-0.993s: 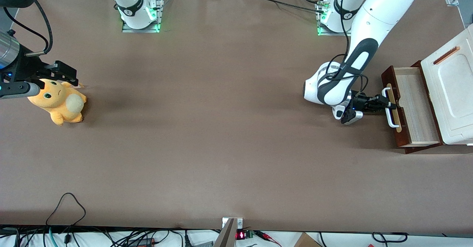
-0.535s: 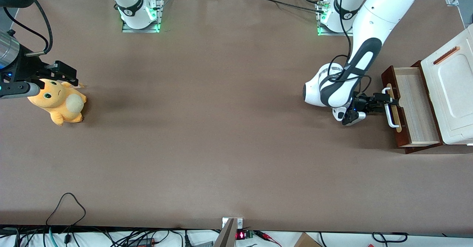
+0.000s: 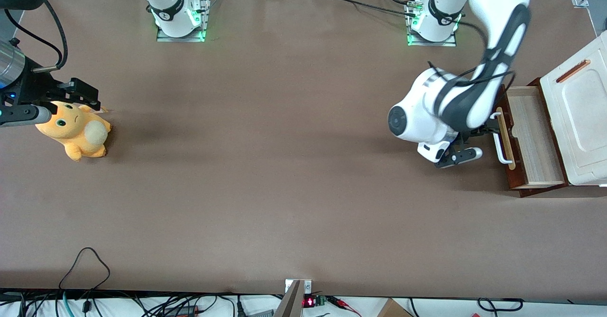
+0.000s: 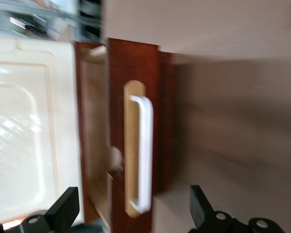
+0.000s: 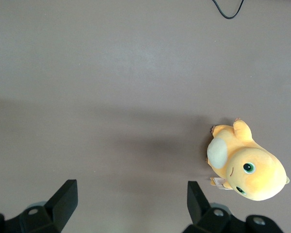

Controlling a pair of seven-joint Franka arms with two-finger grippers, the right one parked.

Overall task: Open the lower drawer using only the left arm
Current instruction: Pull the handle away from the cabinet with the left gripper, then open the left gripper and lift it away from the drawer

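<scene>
The lower drawer (image 3: 532, 137) stands pulled out of the white cabinet (image 3: 578, 113), with its pale wood inside showing. Its dark reddish-brown front (image 4: 136, 63) carries the white bar handle (image 4: 144, 150) on a pale strip. My left gripper (image 4: 131, 213) is open, its black fingers (image 4: 63, 211) spread wide on either side of the drawer front. It holds nothing and hovers just in front of the handle (image 3: 498, 144). In the front view the left arm's white wrist (image 3: 427, 113) covers most of the gripper.
The cabinet sits at the working arm's end of the brown table (image 3: 284, 189). An orange plush toy (image 3: 76, 134) lies toward the parked arm's end. Cables trail along the table edge nearest the front camera (image 3: 85, 260).
My gripper has let go of the handle and opened. The arm's wrist has lifted and turned above the drawer front. The drawer stays pulled out.
</scene>
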